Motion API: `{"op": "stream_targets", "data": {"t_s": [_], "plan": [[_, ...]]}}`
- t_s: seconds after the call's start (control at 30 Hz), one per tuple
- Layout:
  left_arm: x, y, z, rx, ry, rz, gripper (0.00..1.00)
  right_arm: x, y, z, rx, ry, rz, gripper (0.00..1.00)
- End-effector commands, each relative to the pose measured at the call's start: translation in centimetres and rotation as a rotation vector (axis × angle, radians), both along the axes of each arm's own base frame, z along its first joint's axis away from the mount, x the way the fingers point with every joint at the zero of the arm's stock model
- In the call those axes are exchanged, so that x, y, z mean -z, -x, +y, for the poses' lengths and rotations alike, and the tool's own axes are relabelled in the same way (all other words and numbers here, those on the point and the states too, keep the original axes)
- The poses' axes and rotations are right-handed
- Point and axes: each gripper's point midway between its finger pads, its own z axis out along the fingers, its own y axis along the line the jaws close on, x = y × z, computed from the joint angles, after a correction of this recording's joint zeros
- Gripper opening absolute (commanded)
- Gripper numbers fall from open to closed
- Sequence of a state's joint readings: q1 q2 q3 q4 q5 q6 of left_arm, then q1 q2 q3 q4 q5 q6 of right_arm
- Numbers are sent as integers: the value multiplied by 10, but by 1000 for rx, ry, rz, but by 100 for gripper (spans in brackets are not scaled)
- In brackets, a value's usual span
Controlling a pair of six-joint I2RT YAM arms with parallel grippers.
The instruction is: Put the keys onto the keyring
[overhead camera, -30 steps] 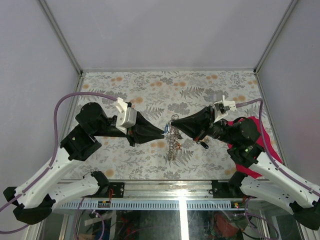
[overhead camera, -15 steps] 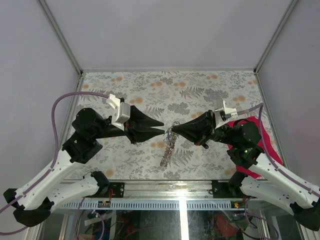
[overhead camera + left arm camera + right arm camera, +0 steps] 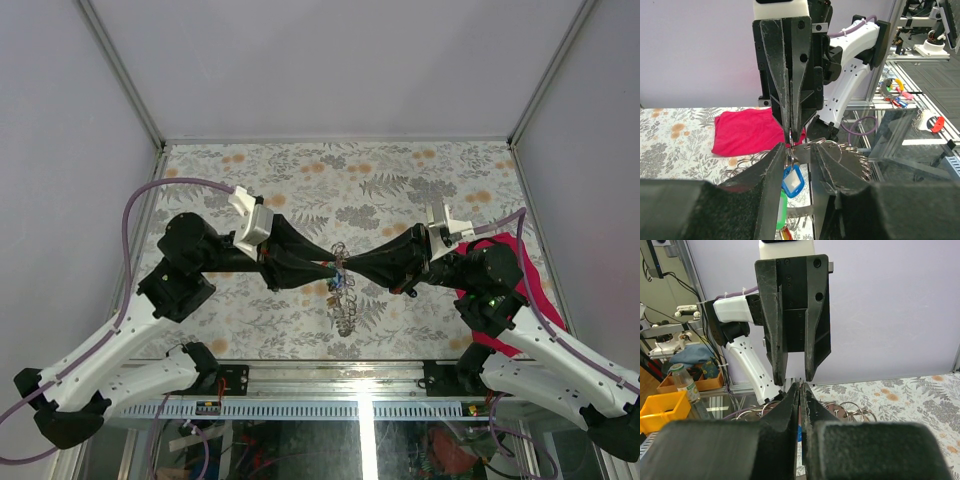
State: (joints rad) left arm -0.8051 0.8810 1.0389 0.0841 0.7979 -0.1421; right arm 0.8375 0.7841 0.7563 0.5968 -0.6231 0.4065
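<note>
The left gripper [image 3: 333,267] has its two black fingers a little apart. They stand one on each side of the small thin silver metal keyring [image 3: 789,142], and I cannot tell if they touch it. Just under its fingertips hangs a tiny key with a blue plastic head [image 3: 792,181]. Right below that is a tiny key with a green plastic head [image 3: 781,212]. Both look like they are on the ring already.

The keyring is up in the air, right at the left gripper's tips, in between the two grippers. It looks turned edge-on to the left gripper. A brownish band with many small metal rings spreads out sideways at the grippers' tips.

The right gripper [image 3: 352,265] comes from the other side, almost tip to tip with the left one. Its fingers are squeezed tight on the top of the keyring and hold it up.

Off behind the right gripper, well apart from the ring, lies a crimson cloth [image 3: 747,131].

I think the next move turns on this: the ring sits straight ahead of the left gripper's tips. So that free gripper is the one that can work on it, while the right one keeps it steady.
</note>
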Motion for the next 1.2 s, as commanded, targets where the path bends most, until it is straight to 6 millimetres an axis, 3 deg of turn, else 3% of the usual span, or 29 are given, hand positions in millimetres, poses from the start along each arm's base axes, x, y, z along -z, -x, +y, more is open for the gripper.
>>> {"op": "stream_targets", "data": {"t_s": [0.0, 0.4, 0.7, 0.9, 1.17], "plan": [[-6, 8, -1, 50, 34, -26, 29, -55, 18, -21, 4, -151, -153, 0], [2, 0, -7, 36, 18, -3, 28, -58, 21, -22, -6, -161, -157, 0], [1, -2, -9, 39, 17, -2, 1, -55, 19, -21, -1, -151, -153, 0], [-3, -4, -8, 17, 14, -10, 0, -47, 18, -21, 15, -112, -152, 0], [14, -16, -1, -62, -175, -21, 0, -34, 11, -32, 114, 39, -181, 25]]}}
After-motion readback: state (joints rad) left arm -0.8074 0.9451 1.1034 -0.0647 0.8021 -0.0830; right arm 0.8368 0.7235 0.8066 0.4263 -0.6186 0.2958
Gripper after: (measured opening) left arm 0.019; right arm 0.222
